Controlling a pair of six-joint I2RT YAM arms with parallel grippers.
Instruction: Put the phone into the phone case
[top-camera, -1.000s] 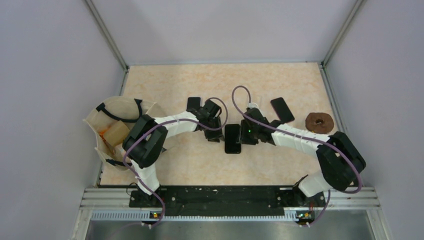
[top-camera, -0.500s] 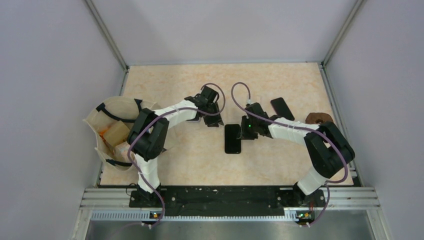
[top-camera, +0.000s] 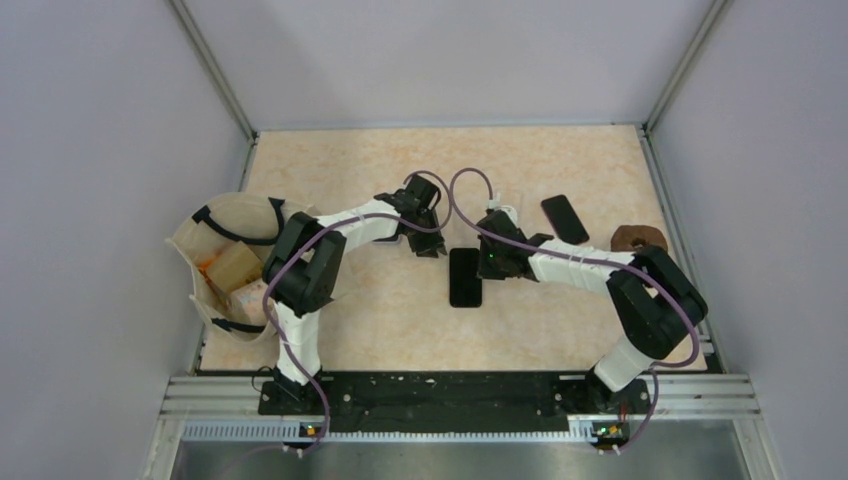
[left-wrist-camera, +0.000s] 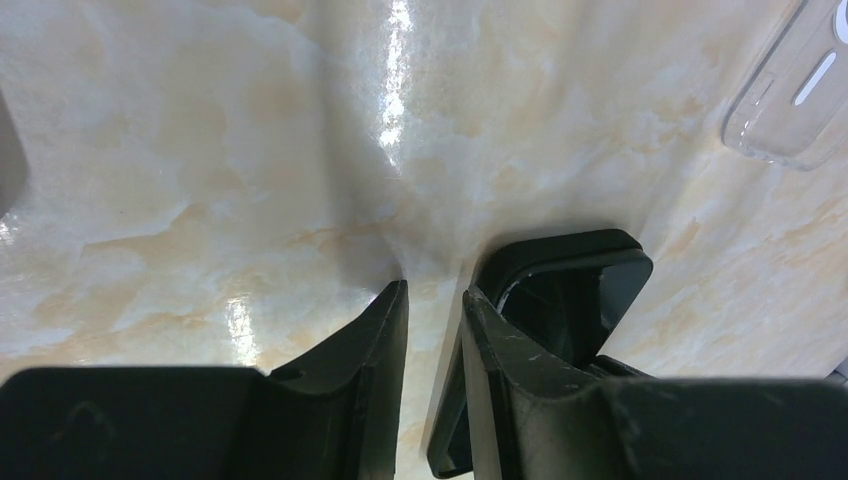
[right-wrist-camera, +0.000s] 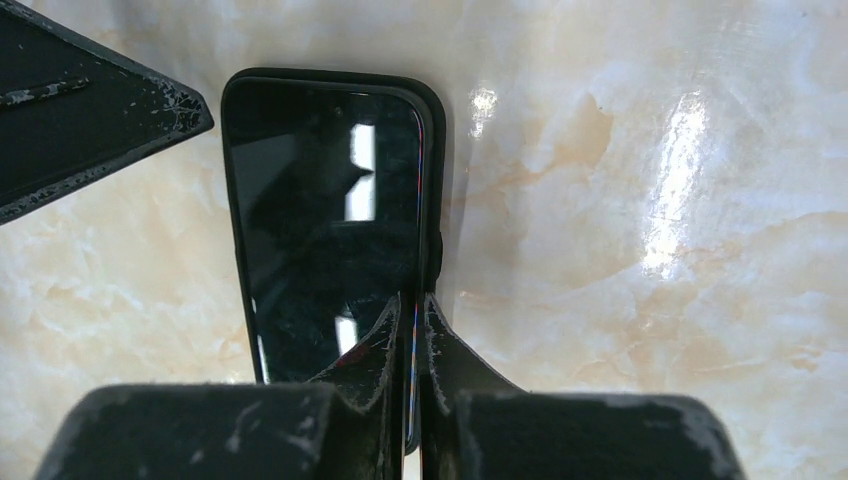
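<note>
A black phone in a black case (top-camera: 465, 277) lies flat at mid table. In the right wrist view the phone (right-wrist-camera: 320, 200) lies screen up, and my right gripper (right-wrist-camera: 411, 300) is shut, fingertips over its right edge. In the top view my right gripper (top-camera: 490, 262) is at the phone's upper right. My left gripper (top-camera: 428, 243) is at its upper left corner. In the left wrist view my left gripper (left-wrist-camera: 435, 290) is open by a narrow gap with bare table between the fingers. The phone's corner (left-wrist-camera: 580, 290) is just beyond the right finger.
A clear case (left-wrist-camera: 795, 90) lies beyond the phone, also seen in the top view (top-camera: 505, 213). A second black phone (top-camera: 565, 218) and a brown doughnut (top-camera: 638, 238) lie at the right. A cloth bag (top-camera: 235, 260) with items sits at the left edge.
The left gripper pulled back from the phone's left side to its upper left corner. The right gripper stayed at the phone's right edge. The phone stayed put.
</note>
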